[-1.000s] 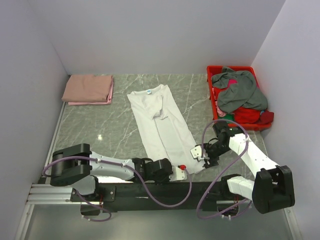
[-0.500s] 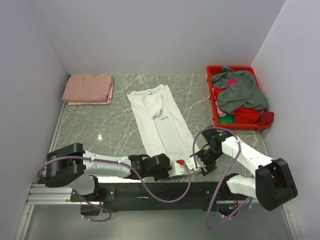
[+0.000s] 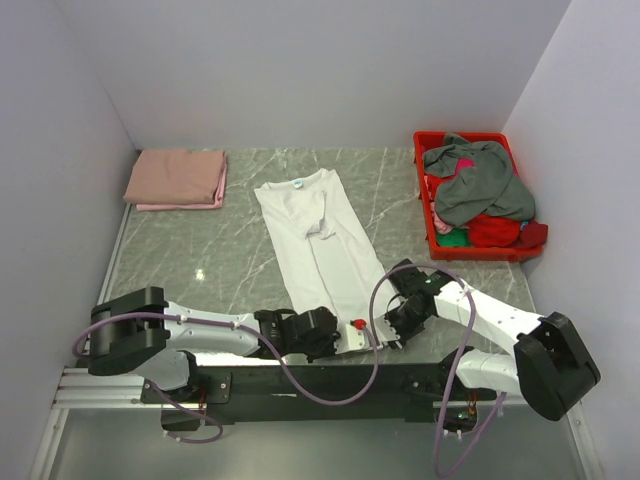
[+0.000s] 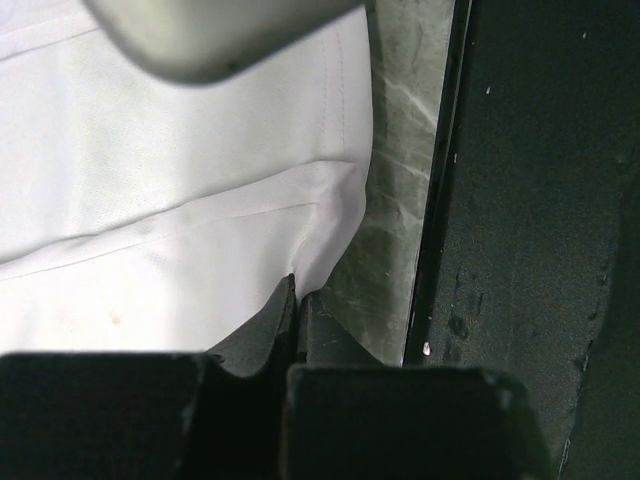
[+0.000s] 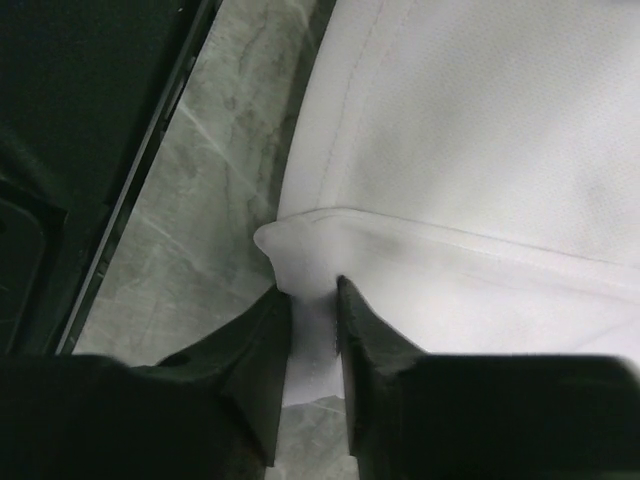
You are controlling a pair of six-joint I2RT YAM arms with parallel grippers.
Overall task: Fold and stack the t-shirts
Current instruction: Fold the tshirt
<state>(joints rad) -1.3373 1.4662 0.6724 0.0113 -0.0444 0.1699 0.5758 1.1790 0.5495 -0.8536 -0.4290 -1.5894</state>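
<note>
In the overhead view, the near hem of the white t-shirt (image 3: 320, 245) lay hidden beneath the left arm (image 3: 300, 332) and right arm (image 3: 425, 300). The left wrist view showed a blurred pale shape (image 4: 220, 35) across its top edge, not identifiable, and both wrist views cut the shirt off at their edges. Garments beneath the grey t-shirt (image 3: 485, 190) in the red bin (image 3: 462, 135) were mostly covered; their number could not be told.
</note>
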